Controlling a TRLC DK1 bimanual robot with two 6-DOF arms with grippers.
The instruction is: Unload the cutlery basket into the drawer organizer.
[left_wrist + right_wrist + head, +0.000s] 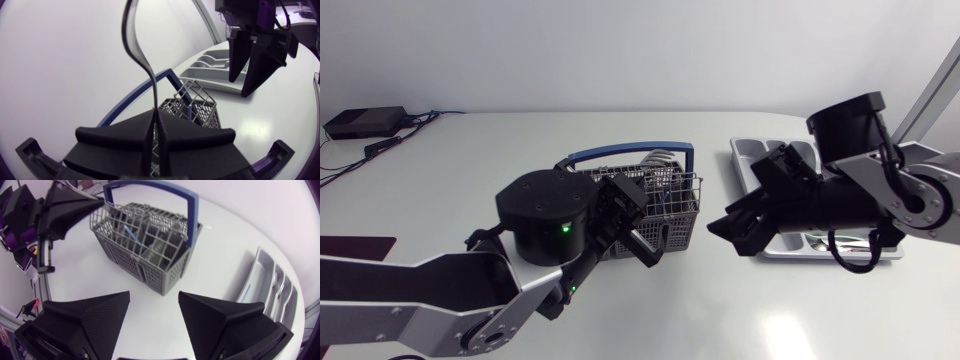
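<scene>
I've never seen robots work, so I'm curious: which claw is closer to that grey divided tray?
Right. The right gripper hangs open beside the drawer organizer; the left gripper, shut on a utensil, is at the cutlery basket, farther off.

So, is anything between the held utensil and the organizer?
Yes. The right gripper hangs open above the table between the basket and the organizer, across the way from the utensil in the left gripper.
</scene>
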